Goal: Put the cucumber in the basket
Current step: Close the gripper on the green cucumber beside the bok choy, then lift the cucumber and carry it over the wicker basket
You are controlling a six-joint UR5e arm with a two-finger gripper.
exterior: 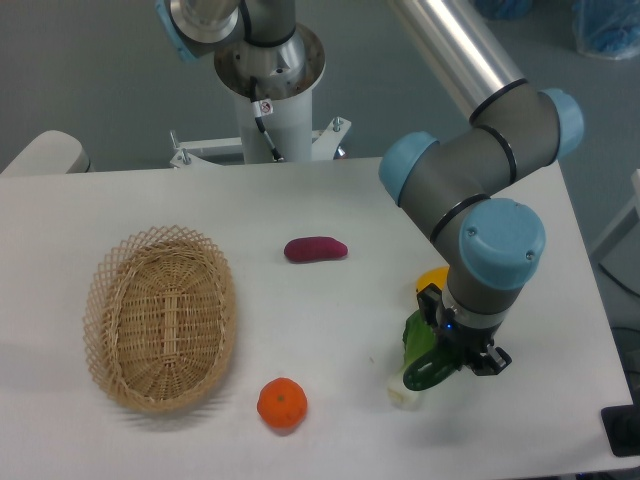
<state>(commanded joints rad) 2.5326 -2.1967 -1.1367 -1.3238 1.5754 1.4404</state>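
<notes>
The basket (160,320) is an oval tan wicker one lying at the left of the table, with nothing in it. My gripper (450,355) hangs under the blue wrist at the right. The dark green end of the cucumber (425,372) sticks out from beneath it toward the lower left, overlapping a leafy vegetable. The jaws appear shut on the cucumber; the fingertips are mostly hidden by the wrist. The gripper is far to the right of the basket.
A leafy green vegetable with a white stem (404,394) lies just under and left of the gripper. A yellow object (432,279) peeks out behind the wrist. An orange (282,403) sits near the basket's lower right. A purple-red sweet potato (316,249) lies mid-table.
</notes>
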